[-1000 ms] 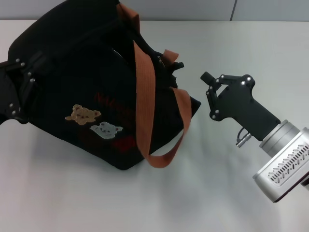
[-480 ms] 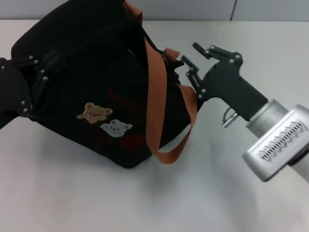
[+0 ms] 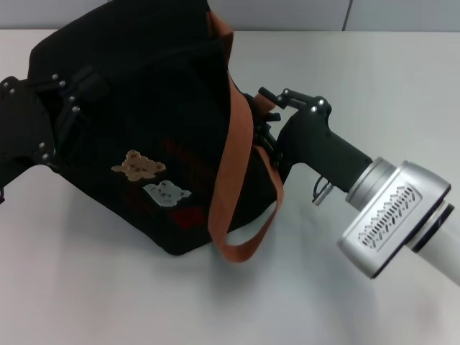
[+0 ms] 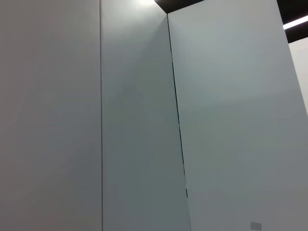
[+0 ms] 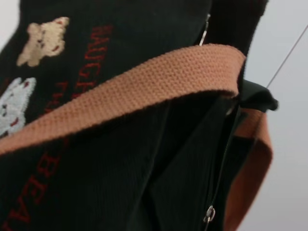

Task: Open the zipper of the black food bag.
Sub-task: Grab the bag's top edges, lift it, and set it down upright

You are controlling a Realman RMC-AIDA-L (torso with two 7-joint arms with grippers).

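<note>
Boxy black fabric food bag [image 3: 144, 122] is lying tilted on the white tabletop [image 3: 108, 295], toward the robot's left, tan and white bear patches [image 3: 151, 178] facing up. One orange-brown woven strap [image 3: 233, 180] is draping across the bag's side and looping down onto the tabletop.

Left gripper [image 3: 61, 118] is pressing against the bag's left end; its black linkage is merging with the black fabric, but its jaws are nearly shut, most likely gripping the bag's edge.

Right gripper [image 3: 264, 115] is reaching in at the bag's right end, by the strap base. Jaws are looking spread, one finger above and one below the bag's corner, nothing visibly clamped.

Right wrist view is showing the bag close up: strap across the corduroy-like side, red lettering [image 5: 72, 72], and the long black zipper [image 5: 222, 159] running along the end seam with a small silver metal piece [image 5: 209, 213] on it. Whether the zipper is parted is unclear. Bag contents are not visible.

Left wrist view is showing only grey wall panels [image 4: 144, 120].
</note>
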